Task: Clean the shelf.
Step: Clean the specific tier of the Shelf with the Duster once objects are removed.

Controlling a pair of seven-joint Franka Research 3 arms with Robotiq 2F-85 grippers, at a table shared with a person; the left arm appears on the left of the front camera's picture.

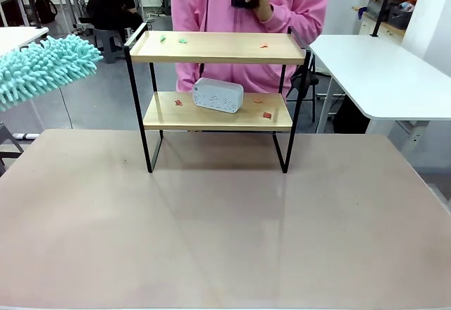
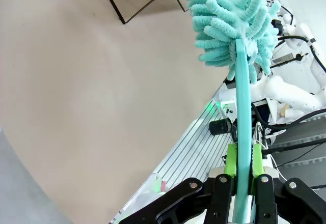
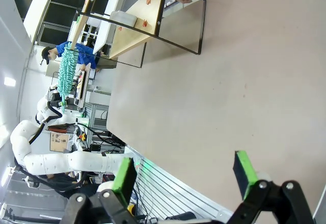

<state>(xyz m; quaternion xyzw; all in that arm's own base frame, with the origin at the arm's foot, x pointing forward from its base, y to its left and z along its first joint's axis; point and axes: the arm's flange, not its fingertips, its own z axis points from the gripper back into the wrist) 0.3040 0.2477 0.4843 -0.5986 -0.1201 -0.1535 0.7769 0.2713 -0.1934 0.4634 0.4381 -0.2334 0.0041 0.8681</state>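
Observation:
The shelf (image 1: 218, 47) stands at the far middle of the table, two wooden boards on a black frame. Small red and green scraps (image 1: 267, 115) lie on both boards, and a white box-shaped device (image 1: 218, 94) sits on the lower one. My left gripper (image 2: 244, 159) is shut on the handle of a teal fluffy duster (image 2: 229, 20). The duster head (image 1: 42, 67) hangs in the air left of the shelf, apart from it. My right gripper (image 3: 184, 175) stands open over the table with nothing between its fingers, and the shelf (image 3: 147, 15) lies far ahead of it.
A person in a pink top (image 1: 282, 0) stands right behind the shelf, holding a dark object. The beige table (image 1: 225, 218) stretches wide in front of the shelf. A white side table (image 1: 380, 77) stands at the back right.

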